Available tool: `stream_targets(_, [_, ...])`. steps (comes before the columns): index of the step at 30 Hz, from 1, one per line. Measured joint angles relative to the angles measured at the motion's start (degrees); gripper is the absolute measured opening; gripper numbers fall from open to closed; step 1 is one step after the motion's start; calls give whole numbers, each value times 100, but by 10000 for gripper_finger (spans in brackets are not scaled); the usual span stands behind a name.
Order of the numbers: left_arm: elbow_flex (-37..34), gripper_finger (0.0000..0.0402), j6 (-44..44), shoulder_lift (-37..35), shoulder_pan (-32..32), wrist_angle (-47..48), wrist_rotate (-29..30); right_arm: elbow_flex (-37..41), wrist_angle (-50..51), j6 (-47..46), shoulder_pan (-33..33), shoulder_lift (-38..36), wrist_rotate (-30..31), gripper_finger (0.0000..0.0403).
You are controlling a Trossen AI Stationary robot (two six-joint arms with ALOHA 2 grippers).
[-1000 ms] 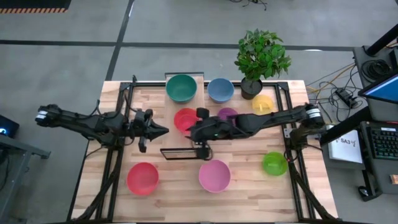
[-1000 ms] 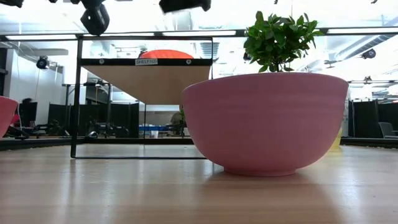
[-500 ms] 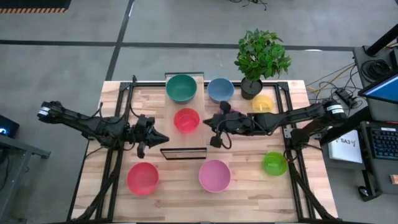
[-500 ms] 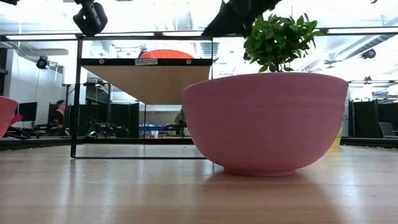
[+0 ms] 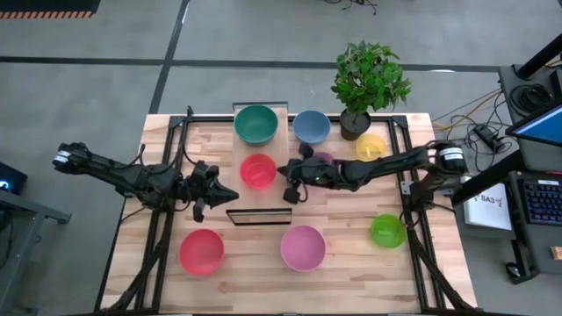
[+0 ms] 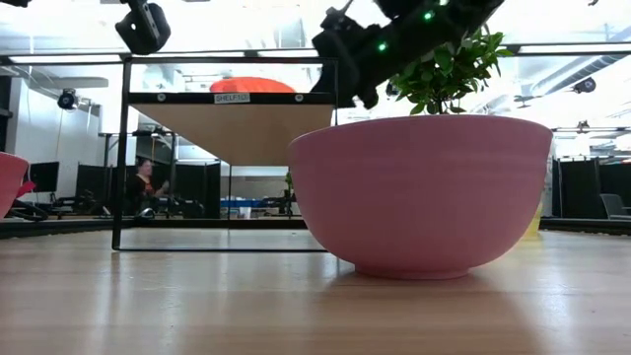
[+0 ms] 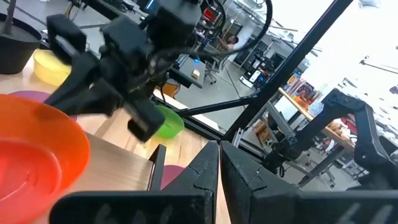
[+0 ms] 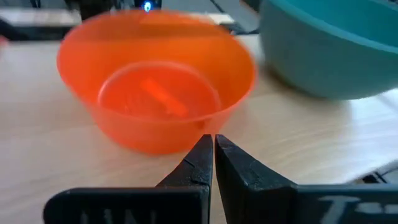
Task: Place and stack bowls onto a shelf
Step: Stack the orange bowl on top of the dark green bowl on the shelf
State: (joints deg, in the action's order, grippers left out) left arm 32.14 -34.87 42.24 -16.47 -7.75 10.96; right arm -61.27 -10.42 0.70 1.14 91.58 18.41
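Orange bowl (image 8: 155, 93) just beyond closed, empty right hand (image 8: 213, 149).

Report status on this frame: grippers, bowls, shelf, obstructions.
Left gripper shut, empty, beside the shelf. Right gripper shut, empty, facing orange bowl on shelf. Teal bowl also shelved. Nothing seen in the way.

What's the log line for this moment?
orange bowl: on shelf beside teal bowl | right gripper: shut, empty, beside orange bowl | left gripper: shut, waiting

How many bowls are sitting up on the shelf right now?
2: the teal bowl at the shelf's far end, and the orange bowl just in front of it. None appear hidden.
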Motion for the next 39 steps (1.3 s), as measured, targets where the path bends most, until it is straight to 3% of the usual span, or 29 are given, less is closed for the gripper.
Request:
stream_targets(7, [8,0,-342,-6,0,81,-287,-461,957,-1,-8,163,277,9])
stream_targets(19, [11,0,-2885,-33,-161,2128,-2037,-477,1957,-297,-517,-542,713,9])
stream_targets(32, [11,0,-4698,102,-603,4977,-2007,-475,1913,-325,-1093,-674,723,9])
stream_targets(39, [11,0,-4776,494,-937,5234,-1996,-475,1911,-388,-1103,-674,728,9])
